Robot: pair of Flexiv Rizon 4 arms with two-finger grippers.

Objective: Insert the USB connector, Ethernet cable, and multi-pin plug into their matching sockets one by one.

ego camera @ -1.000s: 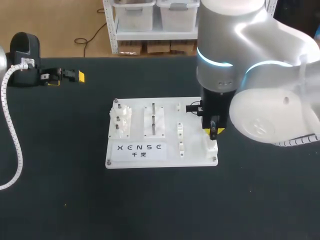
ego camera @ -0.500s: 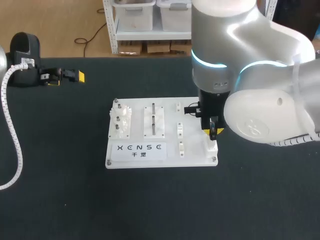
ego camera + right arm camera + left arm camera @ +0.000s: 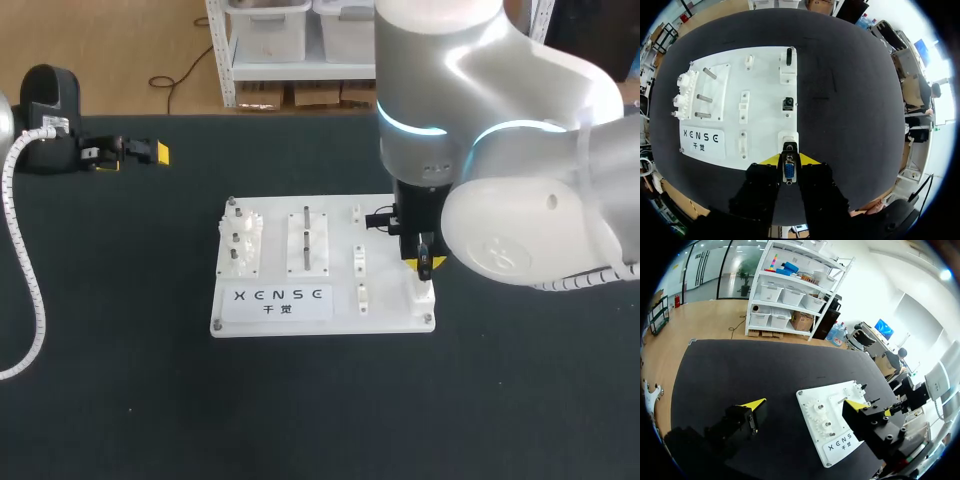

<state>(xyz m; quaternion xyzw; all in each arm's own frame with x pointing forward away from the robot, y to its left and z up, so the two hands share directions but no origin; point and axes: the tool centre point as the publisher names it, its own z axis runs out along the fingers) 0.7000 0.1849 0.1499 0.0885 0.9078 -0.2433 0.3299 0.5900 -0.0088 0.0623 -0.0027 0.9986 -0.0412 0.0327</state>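
Note:
The white socket board (image 3: 385, 300) lies mid-table. My right gripper (image 3: 424, 262) hangs over its front right corner, just above a white socket block (image 3: 420, 293). In the right wrist view that gripper (image 3: 789, 161) is shut on the multi-pin plug (image 3: 789, 171), a metal shell with a blue face, which points at the empty socket (image 3: 788, 137) right ahead. Farther along the same edge of the board (image 3: 765, 75) sit a black connector (image 3: 788, 103) and another black plug (image 3: 789, 56) in white holders. My left gripper (image 3: 140, 152) rests at the far left, open and empty, with its fingertips (image 3: 752, 404) wide apart.
White gears (image 3: 240, 245) and three metal pegs (image 3: 307, 238) stand on the board's left half, with a printed label (image 3: 278, 297) in front. A white ribbed hose (image 3: 22, 260) runs down the table's left side. Dark table surface surrounds the board.
The right arm's upper links have swung a little to the left; its gripper has stayed over the front right socket, still holding the plug. The left arm has not moved.

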